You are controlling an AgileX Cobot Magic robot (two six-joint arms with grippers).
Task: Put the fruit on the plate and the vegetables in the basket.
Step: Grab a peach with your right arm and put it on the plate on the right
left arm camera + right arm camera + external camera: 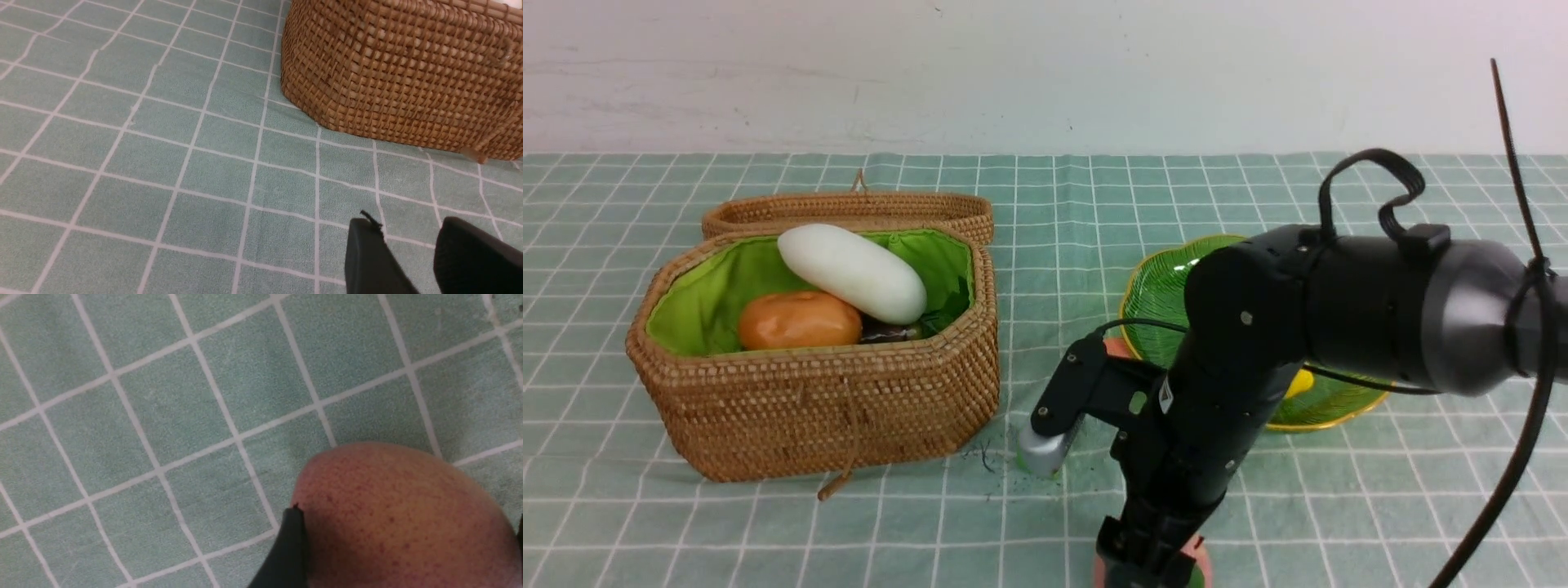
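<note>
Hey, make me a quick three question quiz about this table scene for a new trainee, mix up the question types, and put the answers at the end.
1. True or false: the white radish lies inside the basket.
2. Multiple choice: what sits between the right gripper's fingers in the right wrist view? A) a carrot B) the pink peach C) a foam cube
3. Fill in: the yellow lemon rests on the green glass ______.

Key:
1. True; it leans over the brown-orange potato.
2. B; the jaws straddle the peach.
3. plate
</note>
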